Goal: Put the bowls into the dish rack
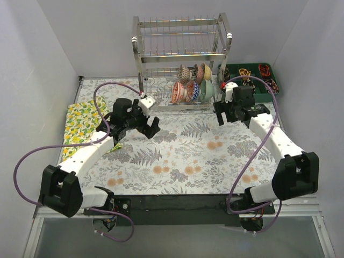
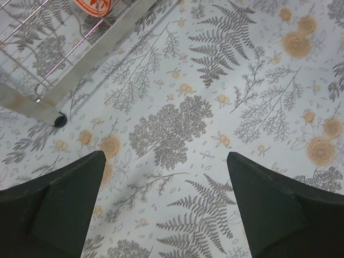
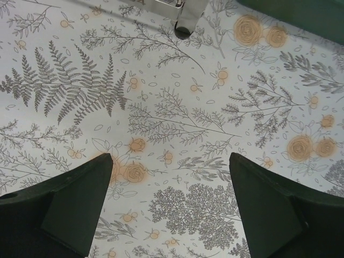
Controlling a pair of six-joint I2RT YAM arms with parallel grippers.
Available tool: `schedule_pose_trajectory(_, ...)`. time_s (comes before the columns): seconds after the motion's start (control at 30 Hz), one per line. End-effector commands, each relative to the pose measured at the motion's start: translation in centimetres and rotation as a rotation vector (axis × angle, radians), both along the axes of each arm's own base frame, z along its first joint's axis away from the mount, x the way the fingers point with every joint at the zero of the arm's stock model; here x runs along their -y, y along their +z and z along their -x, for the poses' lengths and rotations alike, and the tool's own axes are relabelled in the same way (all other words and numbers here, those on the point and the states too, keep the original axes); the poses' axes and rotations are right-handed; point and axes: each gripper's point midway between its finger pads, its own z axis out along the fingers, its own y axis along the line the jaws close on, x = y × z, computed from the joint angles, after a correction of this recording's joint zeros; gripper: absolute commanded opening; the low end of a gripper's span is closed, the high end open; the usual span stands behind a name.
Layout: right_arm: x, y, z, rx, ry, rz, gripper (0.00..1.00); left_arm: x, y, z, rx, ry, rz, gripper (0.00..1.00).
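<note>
The chrome dish rack (image 1: 183, 40) stands at the back centre of the table. Several bowls stand on edge in its lower tier, among them an orange-red one (image 1: 177, 91), a pale green one (image 1: 207, 90) and a yellow-centred one (image 1: 207, 71). My left gripper (image 1: 148, 129) is open and empty over the floral mat, in front of the rack's left end. My right gripper (image 1: 221, 115) is open and empty in front of the rack's right end. The left wrist view shows its fingers (image 2: 70, 199) wide apart, the rack's leg (image 2: 32, 107) and part of an orange-red bowl (image 2: 94, 5).
A lemon-print cloth (image 1: 83, 121) lies at the left. A green compartment tray (image 1: 252, 78) with small items sits at the back right, its edge also in the right wrist view (image 3: 301, 13) beside a rack foot (image 3: 183, 16). White walls close in three sides.
</note>
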Motion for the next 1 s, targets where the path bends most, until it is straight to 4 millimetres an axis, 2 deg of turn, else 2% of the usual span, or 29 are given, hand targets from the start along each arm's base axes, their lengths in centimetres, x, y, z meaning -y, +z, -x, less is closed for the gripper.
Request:
schedule_pose_trajectory(0.0, 1.4, 2.6, 1.1, 0.043, -0.068, 0.02, 0.98, -4.1, -1.2, 1.2, 0.03, 0.058, -0.169, 0.98)
schedule_pose_trajectory(0.1, 2.0, 3.4, 2.0, 0.052, -0.103, 0.025, 0.98, -6.7, -2.6, 1.1, -0.017, 0.2, -0.2, 0.98)
schedule_pose_trajectory(0.13, 2.1, 3.4, 2.4, 0.049, -0.1, 0.027, 0.98, -9.0, -2.9, 0.4, -0.029, 0.306, -0.219, 0.98)
schedule_pose_trajectory(0.2, 2.5, 3.7, 3.3, 0.043, -0.113, 0.032, 0.98, -11.6, -3.8, 0.4, -0.075, 0.397, -0.218, 0.98)
schedule_pose_trajectory(0.23, 2.6, 3.9, 3.8, 0.047, -0.118, 0.029, 0.98, -14.1, -4.1, 0.2, -0.095, 0.477, -0.223, 0.98)
schedule_pose_trajectory(0.33, 3.0, 4.0, 5.0, 0.044, -0.121, 0.025, 0.98, -17.8, -5.2, 0.6, -0.151, 0.574, -0.222, 0.98)
schedule_pose_trajectory(0.4, 3.1, 3.6, 5.7, 0.03, -0.128, 0.023, 0.98, -18.9, -6.0, 0.7, -0.182, 0.601, -0.221, 0.98)
schedule_pose_trajectory(0.43, 3.3, 3.7, 6.3, 0.025, -0.131, 0.023, 0.98, -20.2, -6.2, 0.6, -0.197, 0.641, -0.213, 0.98)
schedule_pose_trajectory(0.6, 3.8, 4.4, 7.5, 0.009, -0.15, 0.028, 0.98, -20.6, -7.0, -1.3, -0.235, 0.68, -0.163, 0.98)
schedule_pose_trajectory(0.67, 4.1, 4.6, 7.5, 0.007, -0.164, 0.042, 0.98, -20.4, -6.1, -3.0, -0.218, 0.729, -0.092, 0.98)
schedule_pose_trajectory(0.7, 4.4, 5.4, 7.0, 0.027, -0.18, 0.052, 0.98, -20.2, -6.2, -3.6, -0.227, 0.742, -0.066, 0.98)
schedule_pose_trajectory(0.83, 5.1, 6.5, 5.2, 0.054, -0.218, 0.1, 0.98, -18.9, -4.8, -5.5, -0.215, 0.73, 0.045, 0.98)
schedule_pose_trajectory(0.97, 4.8, 6.5, 3.6, 0.057, -0.215, 0.108, 0.98, -18.9, -4.3, -6.0, -0.202, 0.732, 0.056, 0.98)
